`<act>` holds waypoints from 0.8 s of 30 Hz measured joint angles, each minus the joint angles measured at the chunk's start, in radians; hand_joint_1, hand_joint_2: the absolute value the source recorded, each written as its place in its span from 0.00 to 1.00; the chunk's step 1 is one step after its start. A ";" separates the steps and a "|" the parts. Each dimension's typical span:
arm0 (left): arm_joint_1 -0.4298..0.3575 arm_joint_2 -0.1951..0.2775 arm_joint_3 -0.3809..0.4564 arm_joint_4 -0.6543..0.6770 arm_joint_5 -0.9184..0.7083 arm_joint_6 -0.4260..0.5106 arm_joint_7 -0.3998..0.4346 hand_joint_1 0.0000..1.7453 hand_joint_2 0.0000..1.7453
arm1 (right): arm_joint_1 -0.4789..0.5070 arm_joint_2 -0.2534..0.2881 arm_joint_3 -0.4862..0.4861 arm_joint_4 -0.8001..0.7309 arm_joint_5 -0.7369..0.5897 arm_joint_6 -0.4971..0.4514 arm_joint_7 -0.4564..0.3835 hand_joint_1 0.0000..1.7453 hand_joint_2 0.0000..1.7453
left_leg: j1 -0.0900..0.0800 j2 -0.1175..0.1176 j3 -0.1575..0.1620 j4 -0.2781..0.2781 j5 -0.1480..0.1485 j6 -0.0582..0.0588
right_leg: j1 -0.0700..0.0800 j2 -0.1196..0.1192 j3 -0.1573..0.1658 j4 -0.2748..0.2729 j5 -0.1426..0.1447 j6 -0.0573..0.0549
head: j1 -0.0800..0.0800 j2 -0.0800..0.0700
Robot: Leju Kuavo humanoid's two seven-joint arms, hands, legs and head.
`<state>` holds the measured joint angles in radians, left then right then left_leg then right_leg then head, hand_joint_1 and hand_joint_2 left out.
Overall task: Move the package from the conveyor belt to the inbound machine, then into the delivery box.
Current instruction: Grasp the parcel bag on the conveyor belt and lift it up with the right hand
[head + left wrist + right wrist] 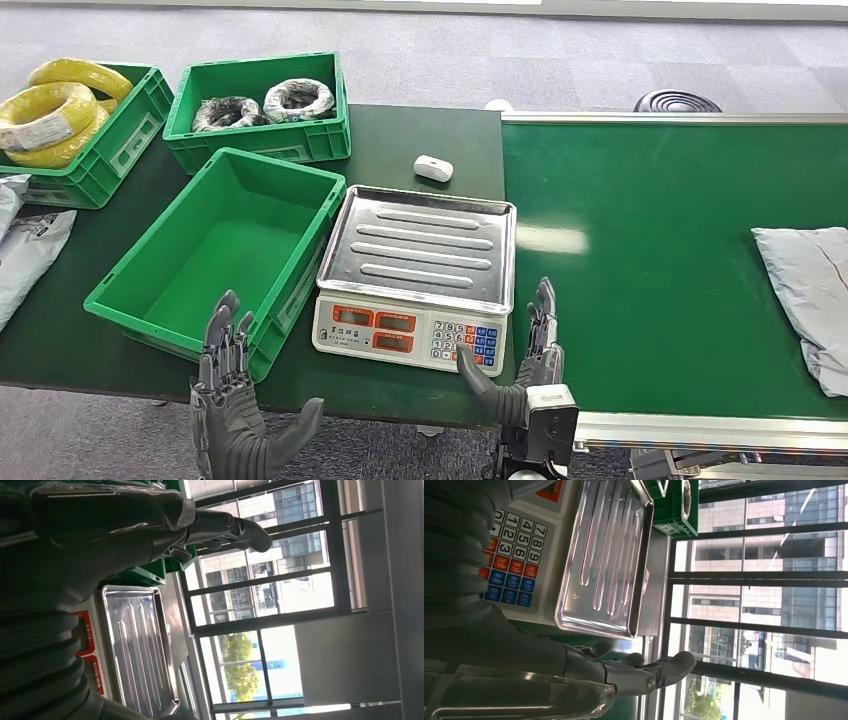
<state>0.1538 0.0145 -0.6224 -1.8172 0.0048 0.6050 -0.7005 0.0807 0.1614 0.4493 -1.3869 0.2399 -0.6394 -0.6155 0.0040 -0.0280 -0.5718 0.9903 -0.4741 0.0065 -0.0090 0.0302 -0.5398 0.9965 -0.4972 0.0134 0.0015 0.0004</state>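
Glossy ribbed metal scale tray, matt green belt, crinkled plastic package.

Bright even daylight, glare patch on conveyor belt, windows overexposed

Dark grey left robot hand, right robot hand, ribbed covers

Head view: high, looking forward and down over the tabletop and conveyor belt. Wrist views: close behind each hand, turned sideways, facing across toward windows. Shared by all three: the scale, its steel tray close up.
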 joint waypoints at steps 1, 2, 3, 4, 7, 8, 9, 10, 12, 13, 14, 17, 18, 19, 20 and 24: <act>0.000 0.000 0.001 0.001 0.001 -0.001 0.000 0.00 1.00 | 0.000 0.000 0.000 0.000 0.000 0.000 0.001 0.00 1.00 | 0.000 0.000 0.000 0.000 0.000 0.000 | 0.000 0.000 0.000 0.000 0.000 0.000 | 0.000 0.000; 0.000 0.000 0.002 0.003 0.002 -0.003 0.000 0.00 1.00 | 0.000 0.000 0.000 0.000 0.000 0.000 0.002 0.00 1.00 | 0.000 0.000 0.000 0.000 0.000 0.000 | 0.000 0.000 0.000 0.000 0.000 0.000 | 0.000 0.000; 0.000 0.000 0.003 0.004 0.004 -0.004 0.000 0.00 1.00 | -0.001 0.000 0.000 0.000 0.002 -0.002 0.003 0.00 1.00 | 0.000 0.000 0.000 0.000 0.000 0.000 | 0.000 0.000 0.000 0.000 0.000 0.000 | 0.000 0.000; 0.000 0.000 0.005 0.006 0.006 -0.004 0.000 0.00 1.00 | -0.001 0.000 -0.001 0.001 0.007 -0.005 0.004 0.00 1.00 | 0.000 0.000 0.000 0.000 0.000 0.000 | 0.000 0.000 0.000 0.000 0.000 0.000 | 0.000 0.000; 0.000 -0.004 0.013 0.008 0.010 -0.009 0.000 0.00 1.00 | -0.004 0.001 -0.004 0.004 0.059 -0.035 0.006 0.00 1.00 | 0.000 0.000 0.000 0.000 0.000 0.000 | 0.000 0.000 0.000 0.000 0.000 0.000 | 0.000 0.000; 0.000 -0.007 0.017 0.010 0.012 -0.012 0.000 0.00 1.00 | -0.004 0.003 -0.009 0.005 0.100 -0.044 0.008 0.00 1.00 | 0.000 0.000 0.000 0.000 0.000 0.000 | 0.000 0.000 0.000 0.000 0.000 0.000 | 0.000 0.000; 0.000 -0.010 0.022 0.013 0.013 -0.015 0.000 0.00 1.00 | -0.002 0.007 -0.021 0.004 0.160 -0.050 0.011 0.00 1.00 | 0.000 0.000 0.000 0.000 0.000 0.000 | 0.000 0.000 0.000 0.000 0.000 0.000 | 0.000 0.000; 0.000 -0.013 0.027 0.017 0.014 -0.019 0.000 0.00 1.00 | 0.000 0.014 -0.040 0.000 0.228 -0.054 0.011 0.00 1.00 | 0.000 0.000 0.000 0.000 0.000 0.000 | 0.000 0.000 0.000 0.000 0.000 0.000 | 0.000 0.000; 0.001 -0.020 0.040 0.024 0.017 -0.027 0.000 0.00 1.00 | 0.008 0.037 -0.101 -0.019 0.367 -0.057 0.004 0.00 1.00 | 0.000 0.000 0.000 0.000 0.000 0.000 | 0.000 0.000 0.000 0.000 0.000 0.000 | 0.000 0.000; 0.002 -0.023 0.047 0.029 0.020 -0.033 0.000 0.00 1.00 | 0.010 0.049 -0.142 -0.036 0.424 -0.058 -0.001 0.00 1.00 | 0.000 0.000 0.000 0.000 0.000 0.000 | 0.000 0.000 0.000 0.000 0.000 0.000 | 0.000 0.000; 0.002 -0.026 0.055 0.033 0.022 -0.039 0.000 0.00 1.00 | 0.011 0.062 -0.186 -0.056 0.473 -0.058 -0.004 0.00 1.00 | 0.000 0.000 0.000 0.000 0.000 0.000 | 0.000 0.000 0.000 0.000 0.000 0.000 | 0.000 0.000; 0.002 -0.039 0.083 0.047 0.026 -0.060 0.000 0.00 1.00 | 0.009 0.102 -0.334 -0.138 0.624 -0.059 0.003 0.00 1.00 | 0.000 0.000 0.000 0.000 0.000 0.000 | 0.000 0.000 0.000 0.000 0.000 0.000 | 0.000 0.000; 0.002 -0.044 0.093 0.051 0.027 -0.066 0.000 0.00 1.00 | 0.007 0.115 -0.387 -0.175 0.693 -0.059 0.019 0.00 1.00 | 0.000 0.000 0.000 0.000 0.000 0.000 | -0.001 0.000 0.000 0.000 0.000 0.000 | 0.000 0.000; 0.002 -0.050 0.103 0.056 0.026 -0.071 0.000 0.00 1.00 | 0.004 0.126 -0.439 -0.216 0.774 -0.059 0.048 0.00 1.00 | 0.000 0.000 0.000 0.000 0.000 0.000 | -0.001 0.000 0.000 0.000 0.000 0.000 | 0.000 0.000; 0.002 -0.055 0.114 0.059 0.025 -0.075 0.000 0.00 1.00 | 0.000 0.135 -0.490 -0.256 0.859 -0.059 0.088 0.00 1.00 | 0.000 0.000 0.000 0.000 0.000 0.000 | -0.001 0.000 0.000 0.000 0.000 0.000 | 0.000 0.000; 0.007 -0.076 0.157 0.070 0.017 -0.076 0.000 0.00 1.00 | -0.004 0.152 -0.643 -0.356 1.098 -0.059 0.279 0.00 1.00 | 0.000 0.000 0.001 0.000 0.000 0.000 | -0.001 0.000 0.001 0.000 0.000 0.000 | 0.000 0.000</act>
<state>0.1611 -0.0614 -0.4653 -1.7473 0.0219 0.5291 -0.7004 0.0768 0.3132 -0.1941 -1.7425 1.3376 -0.6987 -0.3366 0.0036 -0.0284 -0.5713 0.9905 -0.4742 0.0067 -0.0096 0.0300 -0.5392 0.9962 -0.4970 0.0136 0.0014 0.0003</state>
